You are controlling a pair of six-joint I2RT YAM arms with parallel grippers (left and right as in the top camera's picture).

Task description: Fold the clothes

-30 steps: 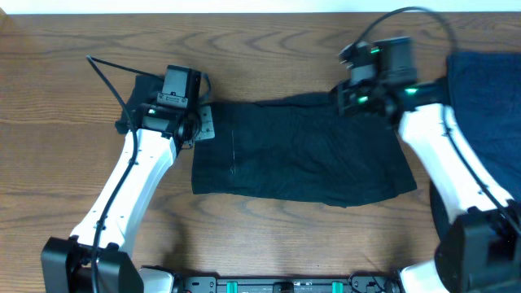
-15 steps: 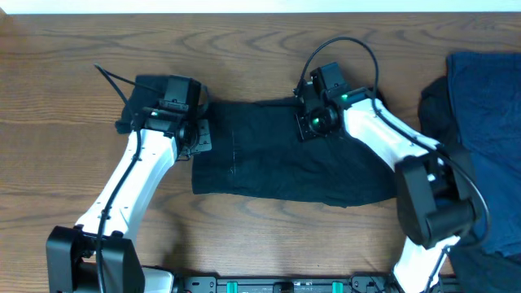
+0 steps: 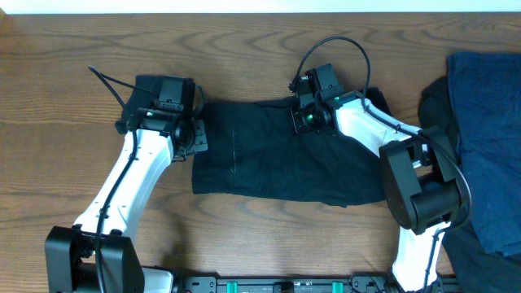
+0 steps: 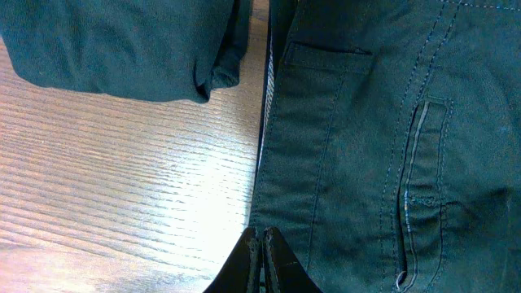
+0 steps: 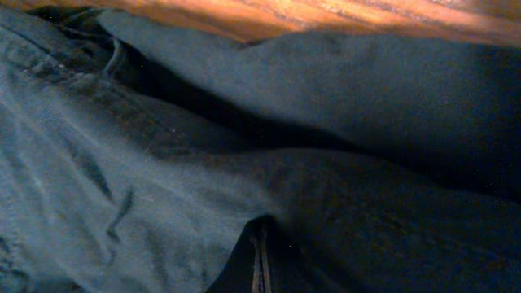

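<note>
A: Two closed grips?
B: Yes. Left gripper (image 4: 262, 244) empty above black garment's left edge; right gripper (image 5: 260, 244) empty, tips at the cloth near top edge.
A: Lying where?
B: Spread on table (image 3: 65, 81), near navy cloth (image 3: 488, 122).

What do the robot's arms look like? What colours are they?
The left arm and right arm are smooth white tubes with chunky black joints. Little green lights glow on the black wrist parts. A thin looping cable, black, curls over the right wrist, and a straight cable, also black, sticks out by the left wrist. The left gripper and right gripper have slim black fingers.
</note>
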